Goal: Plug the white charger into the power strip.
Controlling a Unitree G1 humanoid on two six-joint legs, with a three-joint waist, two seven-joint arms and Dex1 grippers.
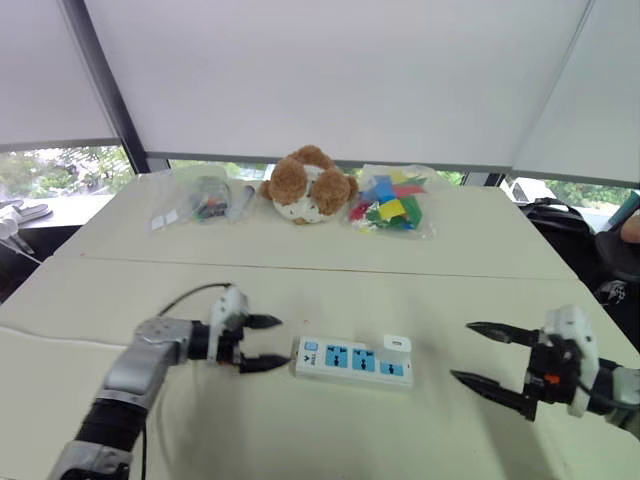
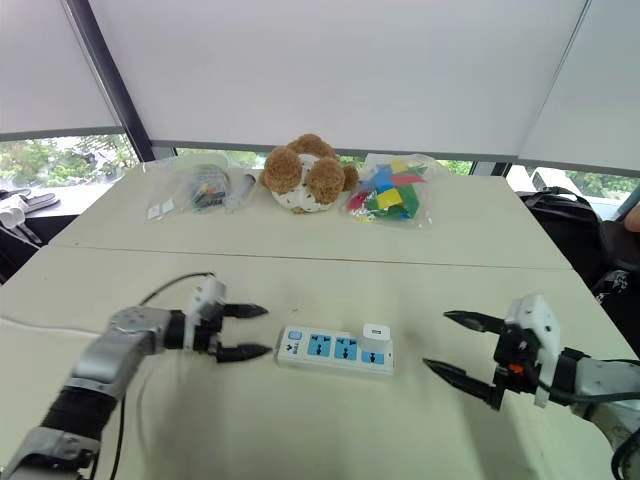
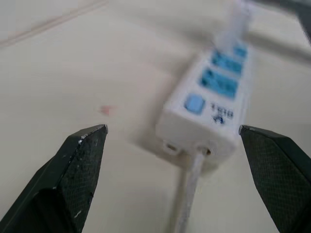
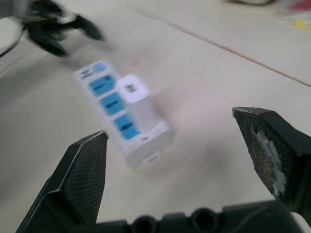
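Two claws in my feed, both spread wide with nothing between the fingers. The power strip [image 1: 353, 361] lies flat on the pale surface [image 1: 300, 430] between them, blue sockets facing up. The white charger [image 4: 137, 99] stands upright on the strip, seated in the socket at the end nearer my right arm. My left claw [image 1: 280, 342] points at the opposite end of the strip, its lower fingertip just beside the casing; I cannot tell whether it touches. From the left wrist I see the strip's white cord [image 3: 187, 194] leaving that end between the two fingers. My right claw [image 1: 461, 351] hovers apart from the charger end, aimed toward it. Along the far side of the surface sit a clear bag [image 1: 205, 198] of small items, a brown teddy bear [image 1: 308, 186] and a bag of coloured blocks [image 1: 388, 203].
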